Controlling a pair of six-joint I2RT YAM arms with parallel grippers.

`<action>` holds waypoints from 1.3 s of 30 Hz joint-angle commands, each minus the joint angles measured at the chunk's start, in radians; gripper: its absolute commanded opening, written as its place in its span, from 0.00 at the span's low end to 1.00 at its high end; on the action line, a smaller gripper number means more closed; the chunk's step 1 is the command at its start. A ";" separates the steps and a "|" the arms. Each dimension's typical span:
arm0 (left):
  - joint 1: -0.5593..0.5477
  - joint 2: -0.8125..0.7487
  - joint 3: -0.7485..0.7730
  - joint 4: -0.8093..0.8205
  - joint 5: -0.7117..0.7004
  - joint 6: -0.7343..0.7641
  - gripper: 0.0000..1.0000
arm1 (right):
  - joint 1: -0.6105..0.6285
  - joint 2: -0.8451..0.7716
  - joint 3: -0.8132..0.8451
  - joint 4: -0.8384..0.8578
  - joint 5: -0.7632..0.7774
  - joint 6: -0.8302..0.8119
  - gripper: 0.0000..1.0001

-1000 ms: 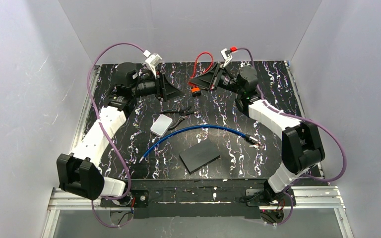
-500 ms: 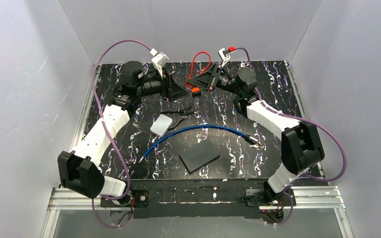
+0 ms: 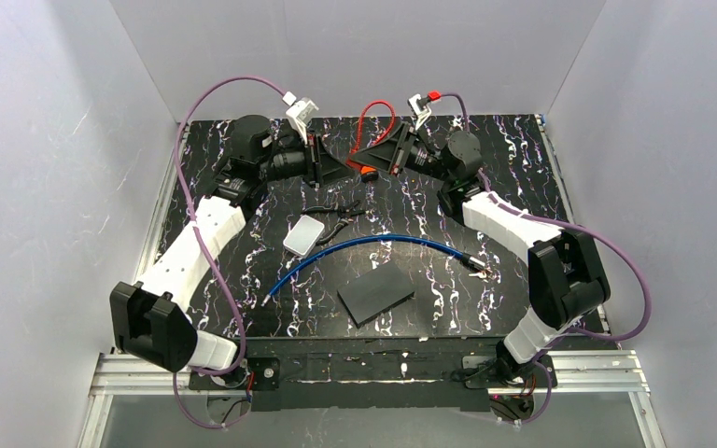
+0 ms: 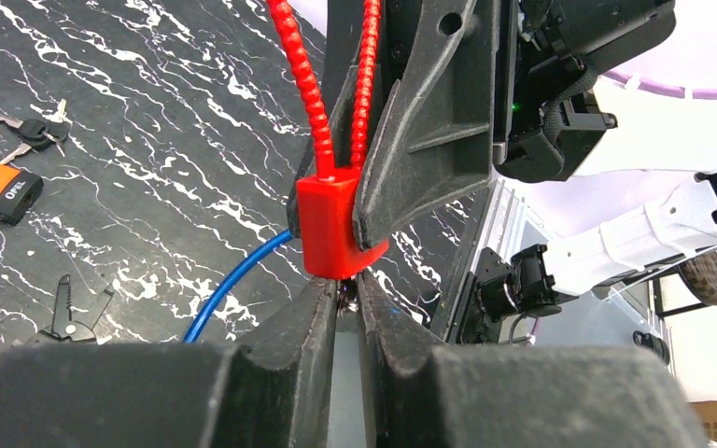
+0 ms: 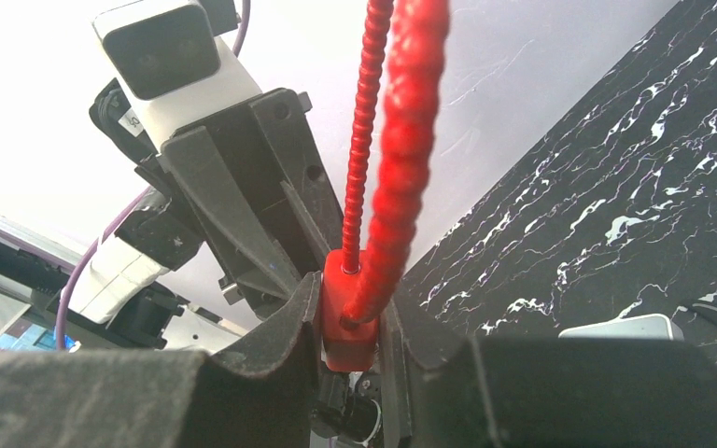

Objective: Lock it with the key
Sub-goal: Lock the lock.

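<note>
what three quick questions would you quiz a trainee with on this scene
1. True or false: the right gripper is clamped on the body of the red cable lock.
2. Where is the blue cable?
A. loose on the table, no gripper on it
B. held in the left gripper
C. threaded through the red cable lock
3. Fill in: in the left wrist view, the orange-and-black tag reads ____.

Key: 1 true; 2 A; 3 OIW
</note>
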State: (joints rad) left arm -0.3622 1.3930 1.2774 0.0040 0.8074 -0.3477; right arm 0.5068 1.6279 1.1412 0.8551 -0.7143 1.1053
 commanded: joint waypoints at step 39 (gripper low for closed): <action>0.024 -0.020 -0.234 0.549 0.244 -0.496 0.00 | -0.025 -0.022 -0.021 0.420 -0.001 0.197 0.01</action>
State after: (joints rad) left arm -0.3397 1.3949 1.0893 0.5739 1.0580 -0.8665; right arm 0.4969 1.6279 1.0637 1.2385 -0.7856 1.3025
